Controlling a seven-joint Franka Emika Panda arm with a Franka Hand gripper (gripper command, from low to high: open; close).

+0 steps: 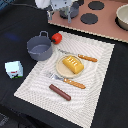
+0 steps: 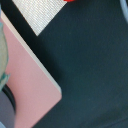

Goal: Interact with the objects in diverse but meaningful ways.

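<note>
Black counter: dark surface under everything, also filling much of the wrist view.
Placemat: pale woven cloth spread across the middle of the counter; one corner of it shows in the wrist view.
Toy stove: pink board with dark round burners at the back, toward the exterior view's right; its pale-edged corner shows in the wrist view.
End effector: white and grey, at the top of the exterior view, over the stove's near-left edge and well apart from the toys; its jaws are open.
Grey pot: upright mostly on the bare counter, at the placemat's edge toward the exterior view's left, handle pointing back.
Plate: round, tan, in the middle of the placemat.
Yellow bread piece: ridged, lying on the plate.
Knife: orange handle, just behind the plate.
Fork: orange handle, just in front of the plate.
Brown sausage: lying on the placemat in front of the fork.
Milk carton: white and teal, on the bare counter, off the placemat, toward the exterior view's left.
Red tomato: just beside the pot's handle; a red sliver at the wrist view's edge may be it.
</note>
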